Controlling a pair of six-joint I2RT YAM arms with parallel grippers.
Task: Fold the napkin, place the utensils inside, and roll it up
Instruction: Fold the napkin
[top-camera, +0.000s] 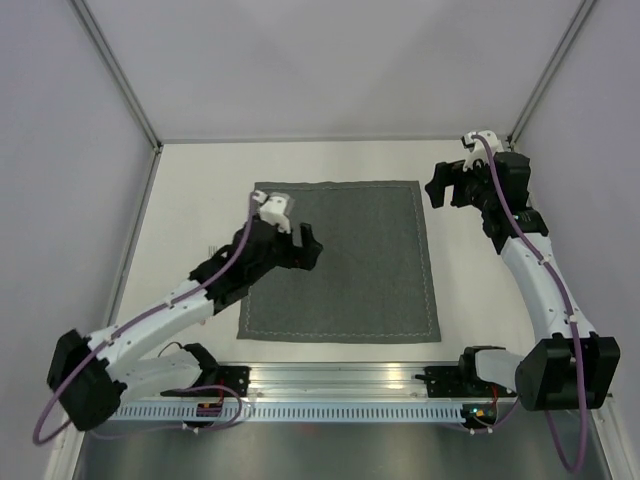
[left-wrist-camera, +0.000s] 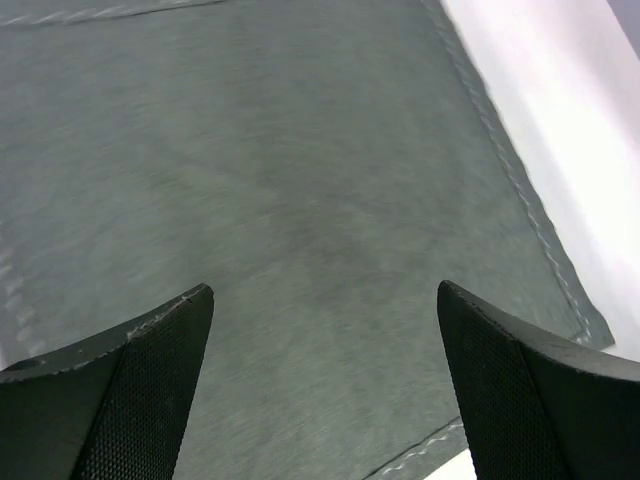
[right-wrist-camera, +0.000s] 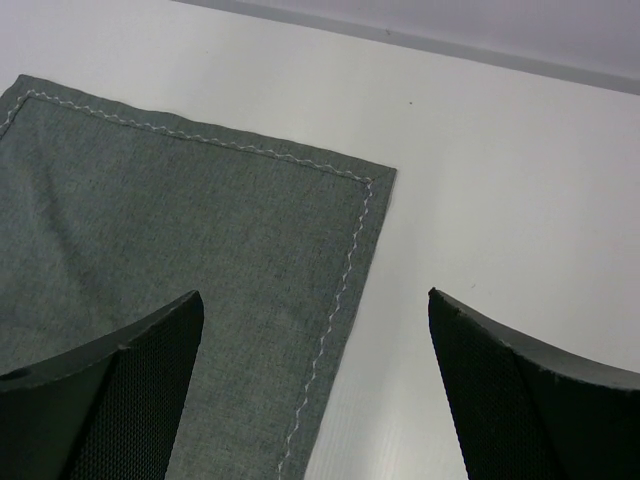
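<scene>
Risking, likely, a skewed, bunched fold from a shallow pinch or uneven lift of the napkin (top-camera: 350, 265), spread flat at the middle of the surface (top-camera: 470, 300); reaching well above its left half with left pincer (top-camera: 310, 248) released, empty; hanging bent just beside its far right corner with right pincer (top-camera: 436, 190) released, empty.

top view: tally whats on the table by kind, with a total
dark grey square cloth napkin with a lighter stitched hem: 1
black two-finger robot hands: 2, the left hand and the right hand, both open
fork, partly hidden by the left arm: 1
total: 4
</scene>
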